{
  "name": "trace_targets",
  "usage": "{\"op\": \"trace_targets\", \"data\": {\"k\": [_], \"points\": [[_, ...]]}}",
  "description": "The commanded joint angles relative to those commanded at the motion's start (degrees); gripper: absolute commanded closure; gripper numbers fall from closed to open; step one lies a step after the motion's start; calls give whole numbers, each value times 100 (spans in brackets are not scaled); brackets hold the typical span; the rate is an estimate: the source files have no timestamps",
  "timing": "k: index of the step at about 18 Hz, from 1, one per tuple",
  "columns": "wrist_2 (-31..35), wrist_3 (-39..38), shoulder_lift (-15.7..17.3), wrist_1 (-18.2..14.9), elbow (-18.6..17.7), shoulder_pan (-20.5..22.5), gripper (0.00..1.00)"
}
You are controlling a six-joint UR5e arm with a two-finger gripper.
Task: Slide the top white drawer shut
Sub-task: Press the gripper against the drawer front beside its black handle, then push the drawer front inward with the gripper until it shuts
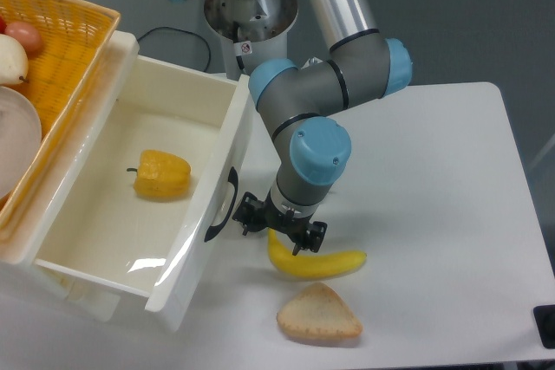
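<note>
Top white drawer [130, 205]: pulled well out of its cabinet, toward the table's middle; its front panel runs slantwise, from near the robot's base down toward the front edge.
Contents: a yellow bell pepper [161, 175] lies on the drawer floor, clear of the walls.
Black curved handle [223, 205]: on the outer face of the front panel, about halfway along it — the part nearest the gripper.
Gripper [279, 228]: low over the table, just beside the drawer front and on its outer side; the fingers are parted and nothing is held between them.
Contact: the nearest finger looks just off the panel near the handle; whether it touches cannot be told from this view.
Key relation: the drawer front lies to the camera-left of the gripper, and the drawer's travel runs up and to the left into the cabinet — so a push square to the panel, away from the table's middle, should close it.
Neighbours: a banana [314, 260] lies right under the gripper's outer side, and a triangular piece of bread [318, 314] sits nearer the front edge.
Above: a yellow wicker basket [74, 49] rests on top of the cabinet.
Progress: closing judged hardly begun.
</note>
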Motion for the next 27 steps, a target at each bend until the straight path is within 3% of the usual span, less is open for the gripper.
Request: {"op": "trace_targets", "data": {"k": [27], "points": [[-237,35,413,-61,-264,-387,0]]}}
